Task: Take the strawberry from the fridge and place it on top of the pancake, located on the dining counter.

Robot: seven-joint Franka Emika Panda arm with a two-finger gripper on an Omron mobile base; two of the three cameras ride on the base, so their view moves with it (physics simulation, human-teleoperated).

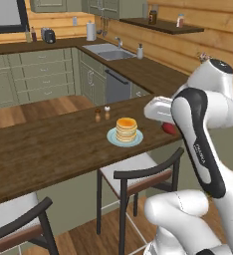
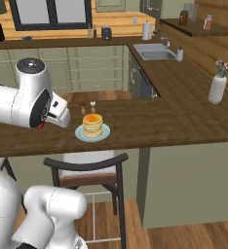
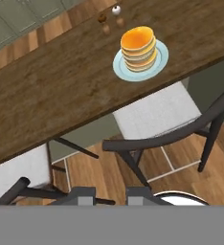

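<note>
One pancake (image 3: pixel 139 48) stack on plate (image 3: pixel 159 64), dining counter (image 3: pixel 61 95); gripper (image 3: pixel 109 195) closed, above chair (image 3: pixel 162 136); held item a small red strawberry.

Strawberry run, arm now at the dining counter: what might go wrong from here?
1. The gripper looks shut on the tiny dark red strawberry while short of the dark brown wooden counter, above the dark-framed, pale-seated chair. A slip here would likely drop it there or on the floor.
2. The golden-brown pancake stack is small; the berry may roll off.
3. Overshooting could knock the two small shakers behind it.
</note>
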